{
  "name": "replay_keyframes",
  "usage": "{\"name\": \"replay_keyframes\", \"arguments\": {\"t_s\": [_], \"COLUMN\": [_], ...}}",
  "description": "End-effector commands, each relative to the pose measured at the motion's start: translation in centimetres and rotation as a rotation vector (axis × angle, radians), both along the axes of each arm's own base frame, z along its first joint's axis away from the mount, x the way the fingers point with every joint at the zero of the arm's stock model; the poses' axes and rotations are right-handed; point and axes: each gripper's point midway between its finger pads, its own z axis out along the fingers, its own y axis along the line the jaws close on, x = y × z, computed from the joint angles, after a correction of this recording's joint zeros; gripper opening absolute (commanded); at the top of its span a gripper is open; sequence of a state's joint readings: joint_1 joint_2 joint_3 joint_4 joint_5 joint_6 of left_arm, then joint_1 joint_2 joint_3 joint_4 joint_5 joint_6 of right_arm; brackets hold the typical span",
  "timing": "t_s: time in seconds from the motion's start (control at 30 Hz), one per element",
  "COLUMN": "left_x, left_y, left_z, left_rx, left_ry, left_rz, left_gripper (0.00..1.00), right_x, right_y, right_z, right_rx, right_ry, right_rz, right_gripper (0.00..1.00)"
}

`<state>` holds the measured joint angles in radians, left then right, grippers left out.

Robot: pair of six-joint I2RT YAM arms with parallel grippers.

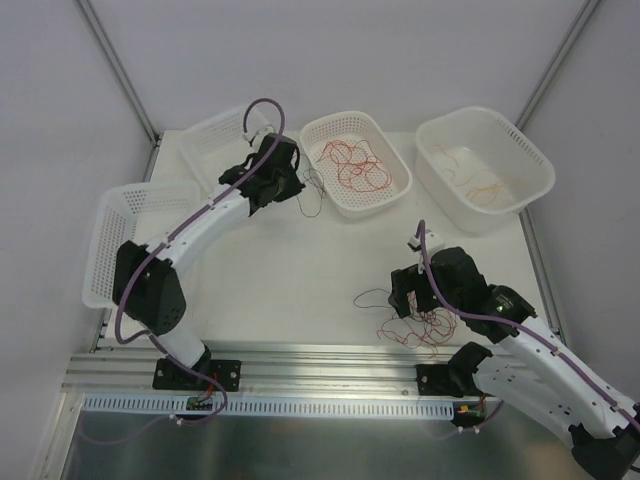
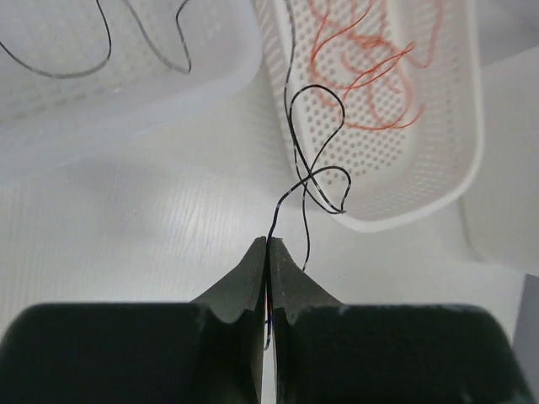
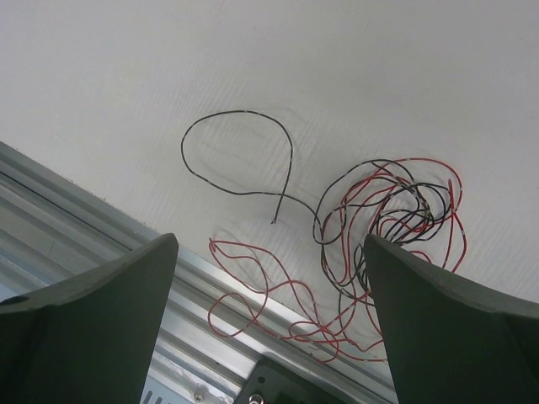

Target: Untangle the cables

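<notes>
My left gripper is shut on a thin black cable, which loops up from the fingertips and hangs in the air beside the middle basket. From above, this gripper hovers between the back-left basket and the middle one, the black cable dangling from it. A tangle of red and black cables lies on the table by the near rail. My right gripper hangs open above it, nothing between its fingers. Seen from the top, the right gripper is just over that tangle.
The middle white basket holds red and orange cables. The right basket holds a few orange ones. The back-left basket contains a black cable. Another white basket sits at the far left. An aluminium rail runs along the near edge.
</notes>
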<state>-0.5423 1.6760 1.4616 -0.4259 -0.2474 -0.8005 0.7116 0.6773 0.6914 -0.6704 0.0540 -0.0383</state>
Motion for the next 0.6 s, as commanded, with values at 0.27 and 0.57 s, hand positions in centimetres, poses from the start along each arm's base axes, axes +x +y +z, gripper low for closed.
{"name": "replay_keyframes", "arguments": {"t_s": [0.27, 0.57], "left_x": [3.5, 10.4], "left_y": [12.4, 15.8], "left_z": [16.1, 10.3], "left_rx": [0.086, 0.153], "left_ry": [-0.340, -0.219], "left_rz": [0.115, 0.158], "left_gripper": [0.00, 0.00], "right_x": [0.4, 0.5], "right_y": [-0.2, -0.2], "right_z": [0.6, 0.5], "right_rx": [-0.012, -0.019], "right_ry": [-0.022, -0.010], "right_rz": [-0.011, -0.021], "right_gripper": [0.97, 0.97]}}
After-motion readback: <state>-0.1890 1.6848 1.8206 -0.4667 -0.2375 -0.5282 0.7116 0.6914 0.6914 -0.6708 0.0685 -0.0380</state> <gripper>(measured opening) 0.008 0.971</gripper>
